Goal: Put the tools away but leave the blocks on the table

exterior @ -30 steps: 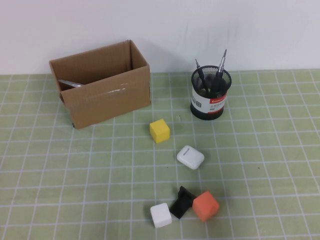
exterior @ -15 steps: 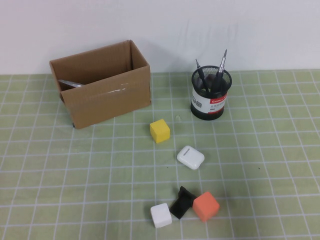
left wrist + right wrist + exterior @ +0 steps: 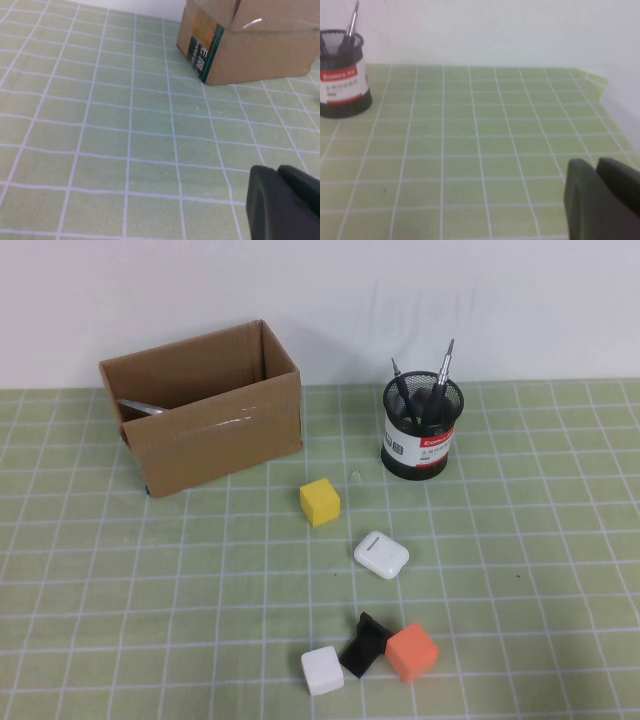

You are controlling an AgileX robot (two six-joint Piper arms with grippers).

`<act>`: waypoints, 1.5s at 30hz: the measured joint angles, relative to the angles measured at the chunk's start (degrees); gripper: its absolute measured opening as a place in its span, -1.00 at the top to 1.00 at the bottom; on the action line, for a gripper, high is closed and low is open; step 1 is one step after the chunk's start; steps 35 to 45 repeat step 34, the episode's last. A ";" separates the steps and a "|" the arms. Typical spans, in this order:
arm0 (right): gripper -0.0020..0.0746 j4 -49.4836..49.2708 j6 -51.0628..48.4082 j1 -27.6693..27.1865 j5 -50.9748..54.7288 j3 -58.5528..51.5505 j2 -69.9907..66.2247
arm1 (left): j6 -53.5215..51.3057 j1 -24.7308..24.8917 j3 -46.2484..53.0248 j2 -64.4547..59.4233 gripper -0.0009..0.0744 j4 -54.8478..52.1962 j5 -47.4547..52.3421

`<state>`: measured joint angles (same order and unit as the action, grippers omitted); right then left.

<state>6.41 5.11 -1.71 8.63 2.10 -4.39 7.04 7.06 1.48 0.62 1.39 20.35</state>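
Note:
The yellow block [image 3: 319,501] lies mid-table on the pale green grid mat [image 3: 150,580]. The white block [image 3: 322,670] and the orange block [image 3: 411,652] lie near the front edge. Two black drivers with metal tips [image 3: 444,368] stand in a black mesh cup [image 3: 421,430], which also shows in the right wrist view [image 3: 342,75]. A silver metal piece [image 3: 140,407] shows inside the cardboard box [image 3: 205,420]; no red handles are visible. My left gripper [image 3: 277,172] is shut and empty, low over bare mat near the box [image 3: 250,45]. My right gripper [image 3: 595,165] is shut and empty over bare mat.
A white rounded case [image 3: 380,554] lies between the yellow block and the front group. A black wedge piece [image 3: 363,644] sits between the white and orange blocks. Neither arm shows in the high view. A white wall stands behind the table.

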 joint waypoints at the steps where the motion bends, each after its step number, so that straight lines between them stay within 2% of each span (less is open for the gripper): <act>1: 0.96 0.15 0.00 0.00 0.00 -1.50 1.64 | 0.00 0.00 0.00 0.00 0.99 0.00 0.00; 3: 0.96 0.15 0.00 0.00 0.26 -3.76 5.18 | 0.00 0.00 0.00 0.00 0.99 0.00 0.00; 8: 0.96 1.36 0.11 0.14 10.13 -3.79 6.05 | 0.00 0.00 0.00 0.04 0.99 0.00 0.00; 45: 0.96 1.24 0.11 0.14 9.99 -3.79 6.18 | 0.00 0.00 0.00 0.04 0.99 0.00 0.00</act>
